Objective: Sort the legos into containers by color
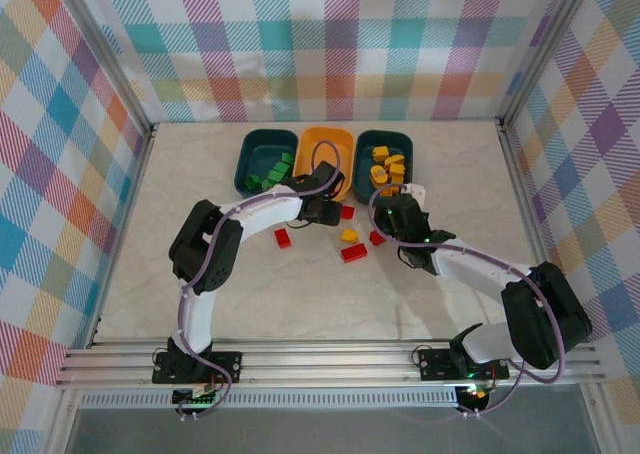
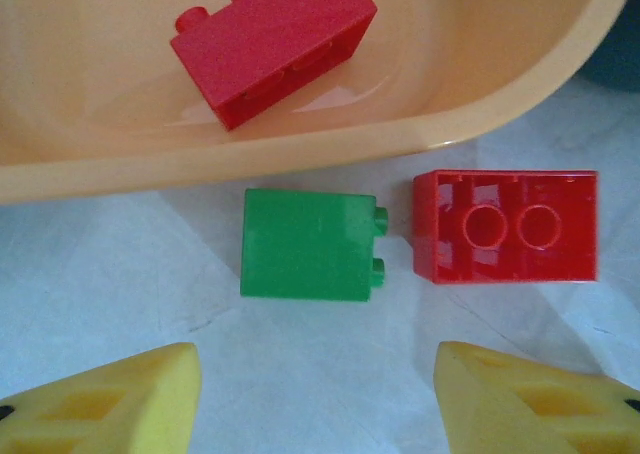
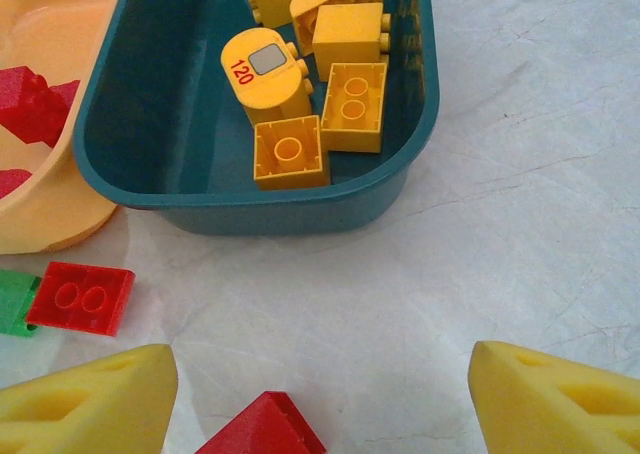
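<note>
Straight ahead of the left gripper (image 2: 318, 404), jaws apart and holding nothing: a green lego (image 2: 310, 244) on the table, mid-frame at the left wrist, just below the rim of the yellow-orange tub (image 2: 300, 159). Near square, slightly longer across the frame, studs toward frame right, so in line with the closing direction of the fingers; probably calls for a short advance, perhaps a wrist turn to clamp the flat sides. Just beside those studs, barely apart, a red lego (image 2: 505, 226) lying hollow side up: some risk of a nudge from the right-hand finger. By the look of it, nearer the left arm than the right

At the right wrist, other news: right gripper (image 3: 320, 404) likewise spread and empty, with another red brick (image 3: 262, 429) at the bottom edge between the fingers and the right teal tub (image 3: 250, 214) of yellow bricks in the upper half. Added from the top: the likely home for green, the left teal tub (image 1: 255, 139), up and left of the left gripper, on the far side of the yellow-orange one
</note>
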{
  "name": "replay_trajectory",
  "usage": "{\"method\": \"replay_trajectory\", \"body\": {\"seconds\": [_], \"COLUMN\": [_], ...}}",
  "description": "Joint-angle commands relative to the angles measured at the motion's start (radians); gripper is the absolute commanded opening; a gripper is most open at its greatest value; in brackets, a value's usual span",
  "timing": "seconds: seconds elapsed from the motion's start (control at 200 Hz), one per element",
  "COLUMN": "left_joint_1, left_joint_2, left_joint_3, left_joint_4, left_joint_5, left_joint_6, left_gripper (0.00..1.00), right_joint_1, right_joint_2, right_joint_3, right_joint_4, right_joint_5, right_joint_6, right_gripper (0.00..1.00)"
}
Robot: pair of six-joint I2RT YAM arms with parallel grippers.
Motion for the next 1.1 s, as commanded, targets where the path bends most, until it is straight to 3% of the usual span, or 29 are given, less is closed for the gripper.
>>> {"method": "replay_trajectory", "body": {"seconds": [0.0, 0.41, 0.615, 0.77, 0.975, 1.095], "left_joint_1": [0.002, 0.010, 0.013, 0.010, -0.003, 0.077], "left_joint_2": [0.050, 0.135, 0.137, 0.058, -0.193, -0.290], "left_joint_3": [0.028, 0.068, 0.056, -0.012, -0.159, -0.172], "left_joint_4": [0.031, 0.058, 0.067, 0.076, 0.111, 0.115], "left_joint_5": [-0.049, -0.112, -0.088, -0.059, -0.020, 0.005], "left_joint_6": [0.063, 0.073, 0.076, 0.061, 0.034, 0.010], "left_gripper": [0.64, 0.58, 0.42, 0.34, 0.29, 0.28], "right_joint_1": [-0.006, -0.009, -0.010, -0.010, -0.010, -0.009], "right_joint_2": [-0.011, -0.010, -0.008, -0.006, -0.004, 0.001], "right_joint_3": [-0.005, -0.005, -0.006, -0.006, -0.006, -0.005], "right_joint_4": [0.010, 0.014, 0.014, 0.015, 0.020, 0.024], "right_joint_5": [-0.009, -0.012, -0.014, -0.014, -0.016, -0.024], "right_joint_6": [0.020, 0.016, 0.015, 0.015, 0.016, 0.015], "right_gripper": [0.77, 0.77, 0.76, 0.76, 0.76, 0.76]}}
